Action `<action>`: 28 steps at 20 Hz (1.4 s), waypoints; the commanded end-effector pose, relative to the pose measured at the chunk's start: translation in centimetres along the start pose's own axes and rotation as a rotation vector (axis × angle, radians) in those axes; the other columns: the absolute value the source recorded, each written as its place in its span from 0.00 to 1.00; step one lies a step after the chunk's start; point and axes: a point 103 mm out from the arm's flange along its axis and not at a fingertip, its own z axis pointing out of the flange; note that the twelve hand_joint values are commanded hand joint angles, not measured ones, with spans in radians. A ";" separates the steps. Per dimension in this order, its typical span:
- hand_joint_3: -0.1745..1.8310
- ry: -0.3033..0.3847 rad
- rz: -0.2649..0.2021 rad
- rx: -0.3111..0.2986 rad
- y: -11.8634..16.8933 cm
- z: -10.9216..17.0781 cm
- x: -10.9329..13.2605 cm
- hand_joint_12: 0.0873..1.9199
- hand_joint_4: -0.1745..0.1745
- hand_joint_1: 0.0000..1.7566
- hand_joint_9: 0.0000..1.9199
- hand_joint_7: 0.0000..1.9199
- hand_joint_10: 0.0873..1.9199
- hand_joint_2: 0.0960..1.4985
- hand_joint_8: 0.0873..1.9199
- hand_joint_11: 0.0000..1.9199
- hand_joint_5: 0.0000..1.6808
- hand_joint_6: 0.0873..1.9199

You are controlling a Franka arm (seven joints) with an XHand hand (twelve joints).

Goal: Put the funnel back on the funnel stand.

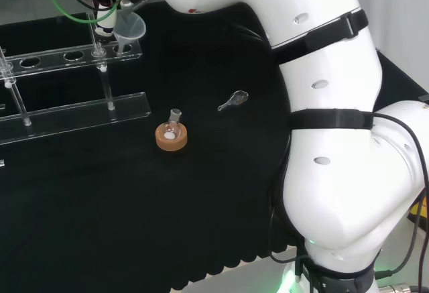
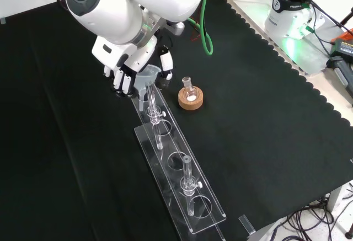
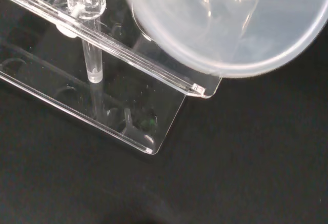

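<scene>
In the front view we see the hand (image 2: 128, 74) at about eleven o'clock from the cloth's middle, its fingers curled round the funnel (image 2: 148, 74), which it holds at the far end of the clear funnel stand (image 2: 190, 197). The funnel's stem points down into the end hole of the stand's top plate. In the head view the funnel (image 1: 131, 27) sits at roughly eleven o'clock from the cork ring (image 1: 171, 138), its wide mouth tilted toward us over the stand (image 1: 127, 107). A small flask (image 2: 190, 90) rests in the cork ring (image 2: 190, 101), just at three o'clock of the funnel in the front view. A small clear piece (image 1: 234, 99) lies on the black cloth (image 1: 201, 212) at two o'clock from the ring. In the wrist view the funnel's rim (image 3: 230, 24) looms over the stand's corner (image 3: 154, 126)
</scene>
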 end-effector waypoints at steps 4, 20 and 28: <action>0.40 0.011 0.013 -0.001 -0.7 0.4 -0.7 0.70 0.37 0.45 0.24 0.06 0.31 0.41 0.33 0.15 0.22 0.09; 0.39 0.128 0.102 -0.220 -12.2 0.3 -6.3 0.73 0.38 0.43 0.18 0.04 0.35 0.41 0.33 0.12 0.19 0.00; 0.39 0.236 0.204 -0.276 -19.6 5.2 -9.2 0.72 0.37 0.43 0.21 0.07 0.34 0.41 0.33 0.14 0.20 0.00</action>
